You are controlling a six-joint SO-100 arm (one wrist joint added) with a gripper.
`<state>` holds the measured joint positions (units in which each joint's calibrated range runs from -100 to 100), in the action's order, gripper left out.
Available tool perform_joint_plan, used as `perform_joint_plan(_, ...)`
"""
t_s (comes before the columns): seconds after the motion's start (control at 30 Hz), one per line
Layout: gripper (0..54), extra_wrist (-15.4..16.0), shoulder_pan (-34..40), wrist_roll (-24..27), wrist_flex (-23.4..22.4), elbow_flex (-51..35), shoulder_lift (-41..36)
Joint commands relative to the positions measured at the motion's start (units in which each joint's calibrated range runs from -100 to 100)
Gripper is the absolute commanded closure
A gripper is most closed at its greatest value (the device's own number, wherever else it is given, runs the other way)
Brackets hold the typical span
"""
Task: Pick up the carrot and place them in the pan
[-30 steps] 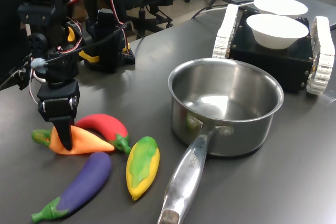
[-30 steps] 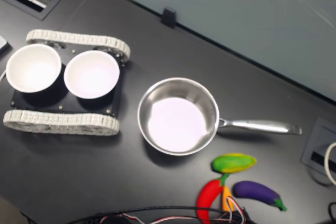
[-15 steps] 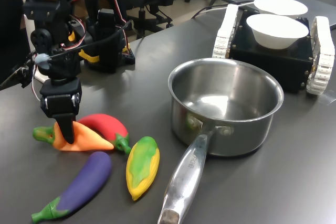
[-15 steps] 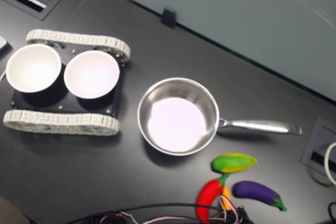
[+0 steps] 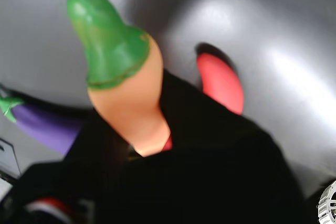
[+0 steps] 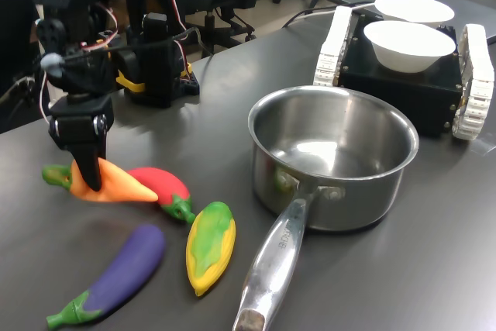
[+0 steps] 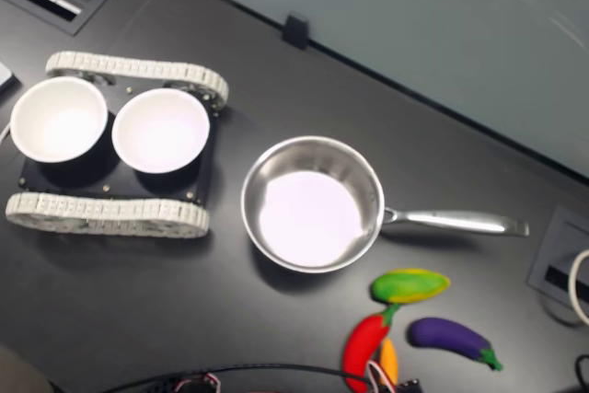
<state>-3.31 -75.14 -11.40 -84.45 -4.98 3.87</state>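
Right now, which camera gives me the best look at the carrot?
The first exterior view: the whole carrot shows, pinched near its leafy end by the gripper. The wrist view is close but blurred, its tip hidden. The second exterior view shows only an orange sliver beside the chilli.

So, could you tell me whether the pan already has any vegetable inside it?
No, in the second exterior view the pan shows only its bare shiny bottom, while the carrot is outside it.

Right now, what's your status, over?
Gripper shut on carrot, lifting off table. Pan empty. Chilli pepper and corn cob lie between.
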Motion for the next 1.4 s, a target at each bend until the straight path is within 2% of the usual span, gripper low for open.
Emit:
perform_joint_plan(0.0, 53.5, 0.95, -0.78, 0.93, 2.10, -1.79, -7.96)
perform_joint_plan(0.43, 53.5, 0.95, -3.53, 3.86, 3.98, -1.79, -19.52)
perform_joint_plan(0.5, 53.5, 1.54, -3.53, 4.69, 6.02, 0.57, -21.71)
perform_joint_plan(0.63, 53.5, 1.54, -2.50, 5.71, 9.52, 2.84, -23.91)
perform_joint_plan(0.97, 53.6, 2.89, 1.63, 5.86, 11.31, 1.84, -29.64)
perform_joint_plan(1.17, 53.6, 3.14, 4.72, 6.40, 12.08, -1.79, -32.09)
perform_joint_plan(1.2, 53.6, 3.64, 5.07, 6.50, 12.08, -2.25, -32.51)
perform_joint_plan(1.27, 53.6, 6.67, 4.84, 6.59, 12.08, -2.79, -33.78)
perform_joint_plan(1.37, 53.6, 7.93, 5.87, 7.52, 12.85, -2.43, -36.14)
